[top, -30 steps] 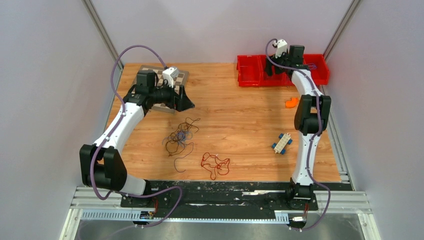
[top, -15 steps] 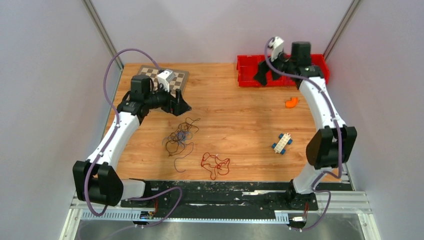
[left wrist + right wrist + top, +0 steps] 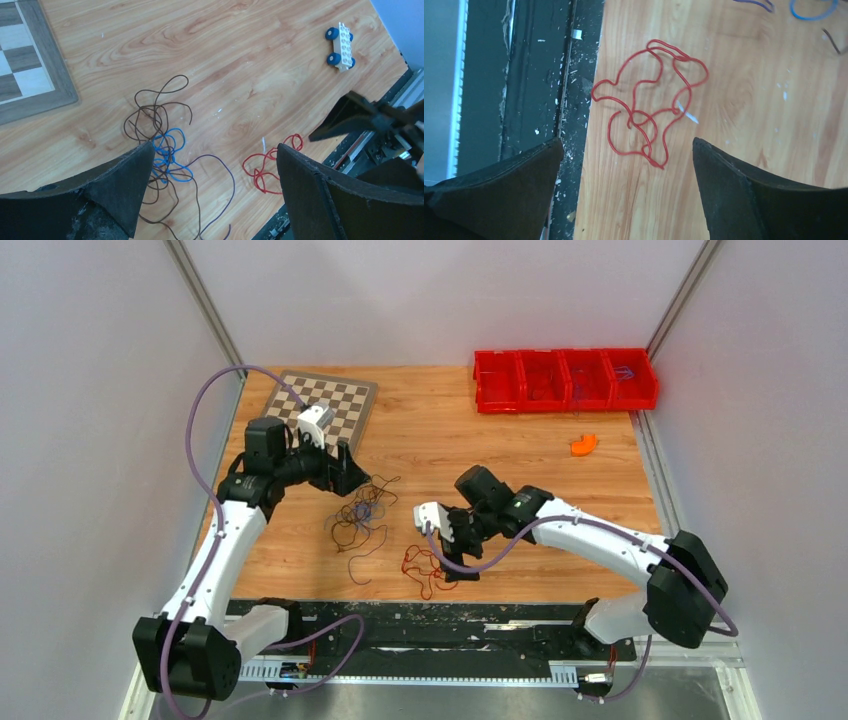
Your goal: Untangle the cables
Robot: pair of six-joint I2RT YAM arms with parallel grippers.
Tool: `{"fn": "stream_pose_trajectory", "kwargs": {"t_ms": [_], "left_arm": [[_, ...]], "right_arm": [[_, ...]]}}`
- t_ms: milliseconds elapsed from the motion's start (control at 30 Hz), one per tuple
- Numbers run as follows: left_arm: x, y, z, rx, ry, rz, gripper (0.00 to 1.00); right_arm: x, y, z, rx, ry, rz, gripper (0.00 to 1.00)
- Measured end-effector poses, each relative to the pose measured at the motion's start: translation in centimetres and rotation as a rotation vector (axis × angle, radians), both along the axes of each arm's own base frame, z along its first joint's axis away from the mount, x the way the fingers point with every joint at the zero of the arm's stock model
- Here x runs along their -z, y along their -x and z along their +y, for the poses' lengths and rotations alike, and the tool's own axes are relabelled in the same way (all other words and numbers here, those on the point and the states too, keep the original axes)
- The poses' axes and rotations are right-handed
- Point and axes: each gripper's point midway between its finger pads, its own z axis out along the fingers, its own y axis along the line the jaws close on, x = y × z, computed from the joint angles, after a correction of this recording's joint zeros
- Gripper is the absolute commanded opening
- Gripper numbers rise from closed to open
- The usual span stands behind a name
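Red cable (image 3: 431, 570) lies as one loose squiggle at the lower centre of the top view, on the wooden table (image 3: 450, 440) close to its near edge. In the right wrist view its loops cross one another several times. It touches no other cable.

The right gripper (image 3: 463, 558) is positioned over this red cable. Its two fingers are spread wide apart and grip nothing. In the right wrist view the cable shows in the gap between the fingers and neither finger touches it.

The tangled bundle (image 3: 357, 515) lies left of centre in the top view, separate from the red cable. The left wrist view shows its make-up:
- a dark brown cable (image 3: 150, 107) in wide loops at the upper part of the bundle;
- a blue cable (image 3: 167, 150) in small tight loops, interwoven with the brown one;
- a dark purple strand (image 3: 220, 170) running in an arc to the lower edge of the frame.

The left gripper (image 3: 345, 468) sits just above and to the left of the bundle in the top view. Its fingers are also set wide apart and hold nothing.

Other items:
- chessboard (image 3: 335, 405), upper left of the table;
- red bins (image 3: 565, 380), upper right;
- a small orange piece (image 3: 582, 445) below the bins;
- a white toy car with blue wheels (image 3: 340, 45), upper right of the left wrist view.
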Motion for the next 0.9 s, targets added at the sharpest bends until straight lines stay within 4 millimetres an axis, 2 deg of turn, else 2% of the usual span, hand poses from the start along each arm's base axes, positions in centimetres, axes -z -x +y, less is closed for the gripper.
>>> {"fn": "stream_pose_trajectory", "kwargs": {"t_ms": [133, 300, 367, 433, 567, 633, 667, 733, 800, 900], "left_arm": [[0.3, 0.6, 0.1, 0.0, -0.003, 0.016, 1.0], [0.4, 1.1, 0.2, 0.002, -0.011, 0.026, 1.0], [0.3, 1.3, 0.3, 0.002, -0.015, 0.023, 1.0], [0.4, 1.5, 0.4, 0.002, -0.021, 0.023, 1.0], [0.6, 1.5, 0.6, 0.0, -0.036, 0.022, 1.0], [0.7, 1.4, 0.6, -0.002, -0.038, 0.025, 1.0], [0.8, 1.3, 0.6, -0.003, -0.039, 0.028, 1.0], [1.1, 1.0, 0.6, -0.004, -0.037, 0.038, 1.0], [1.5, 0.5, 0.5, -0.002, -0.033, 0.051, 1.0], [2.3, -0.3, 0.2, 0.003, -0.022, 0.082, 1.0]], "right_arm": [[2.5, 1.1, 1.6, -0.106, 0.007, -0.072, 1.0], [6.5, -0.6, 3.1, -0.118, 0.062, -0.111, 1.0], [8.1, -1.3, 3.3, -0.11, 0.094, -0.124, 0.94], [9.3, -1.9, 3.5, -0.104, 0.12, -0.139, 0.77], [9.9, -3.1, 3.3, -0.093, 0.139, -0.183, 0.33], [9.3, -3.9, 3.3, -0.075, 0.126, -0.199, 0.05], [8.7, -4.5, 3.2, -0.055, 0.115, -0.201, 0.0], [6.6, -6.5, 2.8, 0.011, 0.072, -0.208, 0.0], [3.7, -9.6, 2.3, 0.093, 0.016, -0.235, 0.0], [-2.4, -16.6, 0.8, 0.255, -0.095, -0.302, 0.0]]}}
